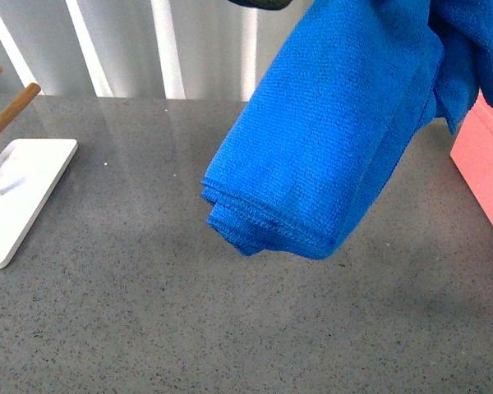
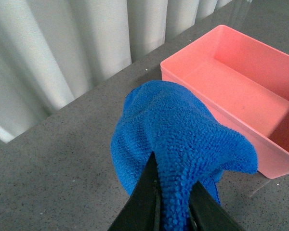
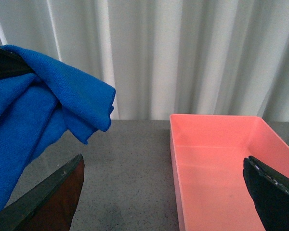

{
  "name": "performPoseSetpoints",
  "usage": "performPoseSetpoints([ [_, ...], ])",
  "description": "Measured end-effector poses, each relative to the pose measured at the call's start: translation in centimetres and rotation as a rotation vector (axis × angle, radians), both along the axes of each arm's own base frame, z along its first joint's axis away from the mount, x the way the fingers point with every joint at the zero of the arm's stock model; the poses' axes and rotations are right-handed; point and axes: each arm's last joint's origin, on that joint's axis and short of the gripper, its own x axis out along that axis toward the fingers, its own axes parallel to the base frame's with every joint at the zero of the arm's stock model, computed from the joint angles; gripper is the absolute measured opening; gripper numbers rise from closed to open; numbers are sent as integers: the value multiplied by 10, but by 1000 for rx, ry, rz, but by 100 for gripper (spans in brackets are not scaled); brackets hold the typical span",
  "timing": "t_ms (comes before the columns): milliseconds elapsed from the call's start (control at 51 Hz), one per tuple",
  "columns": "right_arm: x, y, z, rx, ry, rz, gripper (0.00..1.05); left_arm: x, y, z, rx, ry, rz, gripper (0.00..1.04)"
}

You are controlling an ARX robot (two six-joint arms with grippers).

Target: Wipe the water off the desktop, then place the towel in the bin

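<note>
The grey speckled bench spans the front view. The blue towel hangs bunched above it, toward the right edge; its folded lower end appears clear of the surface. The towel is beside the bin and not inside it. The salmon-pink bin stands at the right edge, its interior bare. A white stand with wooden pegs sits at the left edge. The left fingers pinch the towel's upper fold between them. The right fingers are spread wide, holding nothing, facing the bin.
</note>
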Motion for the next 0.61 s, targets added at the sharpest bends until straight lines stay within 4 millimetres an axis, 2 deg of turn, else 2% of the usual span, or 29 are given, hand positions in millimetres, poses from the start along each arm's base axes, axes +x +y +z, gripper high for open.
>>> performPoseSetpoints([
  [392,0,0,0,0,1,1,98,8,1,-5,-67,11,2,3],
  [451,0,0,-1,33,79,87,98,8,1,-5,-72,11,0,3],
  [510,1,3,-4,106,205,253,98,8,1,-5,-77,12,1,3],
  [608,2,9,-6,125,260,352,98,8,1,-5,-81,11,-2,3],
])
